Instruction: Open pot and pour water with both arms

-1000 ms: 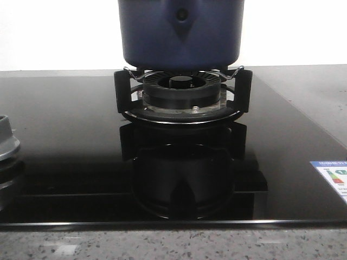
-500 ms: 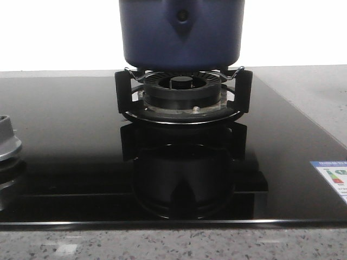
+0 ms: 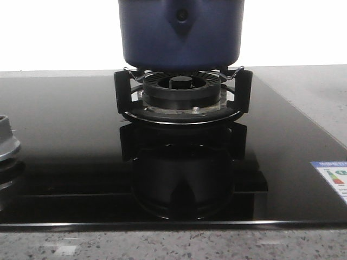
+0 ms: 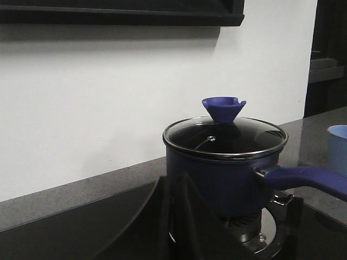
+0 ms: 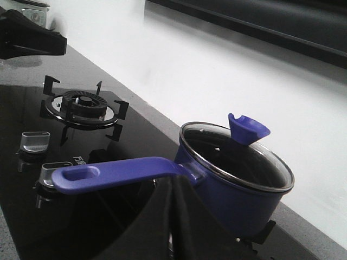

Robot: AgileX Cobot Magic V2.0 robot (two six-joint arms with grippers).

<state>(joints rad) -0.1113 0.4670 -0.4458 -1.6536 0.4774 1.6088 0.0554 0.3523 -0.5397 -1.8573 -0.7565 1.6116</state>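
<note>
Fingers of the left gripper (image 4: 179, 227) appear only as dark, blurred shapes in the left wrist view; their opening cannot be determined, and nothing is seen between them. The right gripper (image 5: 171, 222) is equally indistinct in the right wrist view, with the same result: opening unknown, no object seen in its hold.

The pot (image 3: 181, 32) sits on the black burner grate (image 3: 183, 92) of the glass cooktop (image 3: 65, 146). The glass lid (image 4: 225, 135) is in place, steel-rimmed, with a blue flared knob (image 4: 223, 108) at its centre. A long blue handle (image 5: 116, 173) projects from the pot wall, with a hanging slot near its free end.

Handling assessment: the pot is rigid and, if it holds water, probably heavy and front-loaded when lifted by the handle. The lid is likely light but breakable. The knob narrows toward the lid, so a grasp below its flare should resist slipping. The handle is best taken close to the pot wall to limit tilt.
</note>
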